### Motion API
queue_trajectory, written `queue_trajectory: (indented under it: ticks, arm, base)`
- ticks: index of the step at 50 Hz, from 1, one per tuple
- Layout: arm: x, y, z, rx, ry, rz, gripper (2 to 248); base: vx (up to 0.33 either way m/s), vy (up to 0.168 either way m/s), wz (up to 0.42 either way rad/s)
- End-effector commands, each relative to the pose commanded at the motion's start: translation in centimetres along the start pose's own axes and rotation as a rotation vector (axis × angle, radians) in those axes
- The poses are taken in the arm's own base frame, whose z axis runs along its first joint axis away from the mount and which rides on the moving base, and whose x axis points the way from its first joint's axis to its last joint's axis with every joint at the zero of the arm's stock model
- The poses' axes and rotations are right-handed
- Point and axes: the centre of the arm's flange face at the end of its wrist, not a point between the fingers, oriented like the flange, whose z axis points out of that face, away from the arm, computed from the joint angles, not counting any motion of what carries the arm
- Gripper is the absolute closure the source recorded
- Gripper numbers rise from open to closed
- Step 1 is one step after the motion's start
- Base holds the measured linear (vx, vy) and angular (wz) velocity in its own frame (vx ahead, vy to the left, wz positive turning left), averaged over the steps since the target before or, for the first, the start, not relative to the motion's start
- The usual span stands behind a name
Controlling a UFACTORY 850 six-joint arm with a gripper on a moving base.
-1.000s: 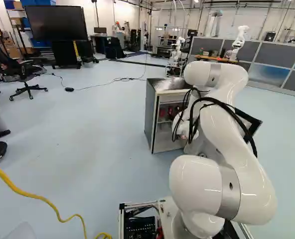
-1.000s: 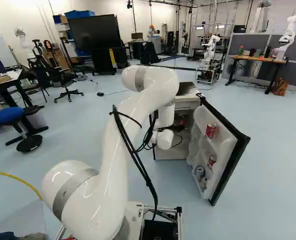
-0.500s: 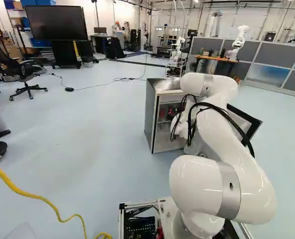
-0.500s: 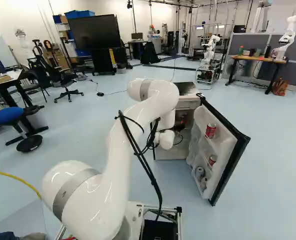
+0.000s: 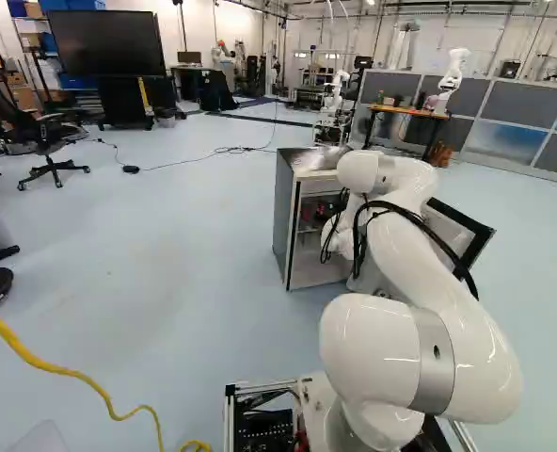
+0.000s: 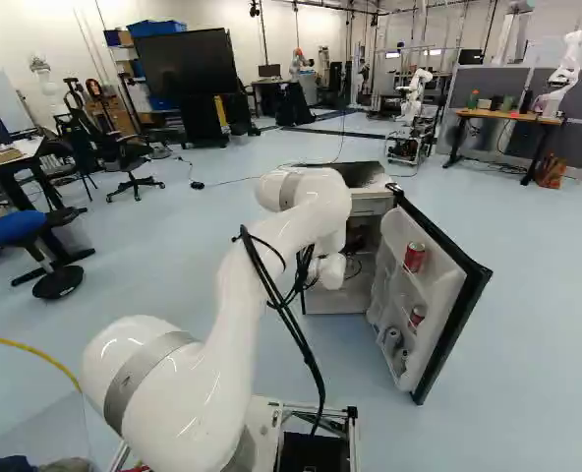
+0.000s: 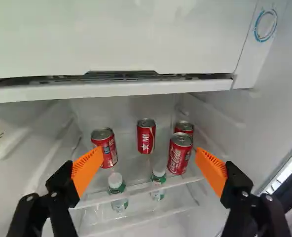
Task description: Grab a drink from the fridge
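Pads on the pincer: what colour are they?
Both pads are orange; the wrist view shows them best.

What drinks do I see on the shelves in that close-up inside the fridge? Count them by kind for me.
Red cans: 4
Bottles: 2
Total: 6

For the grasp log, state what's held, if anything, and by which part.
Nothing is held: the end effector is open, red soda cans standing ahead of it.
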Motion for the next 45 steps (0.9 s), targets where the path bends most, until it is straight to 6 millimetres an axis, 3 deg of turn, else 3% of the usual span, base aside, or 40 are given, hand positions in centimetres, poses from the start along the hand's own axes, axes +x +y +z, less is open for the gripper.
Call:
queue_trajectory:
  ticks: [45]
  arm:
    - [-3.5,3.9,6.7,-0.050,0.028,-0.027,3]
  base:
    - [0.000,0.000,0.000]
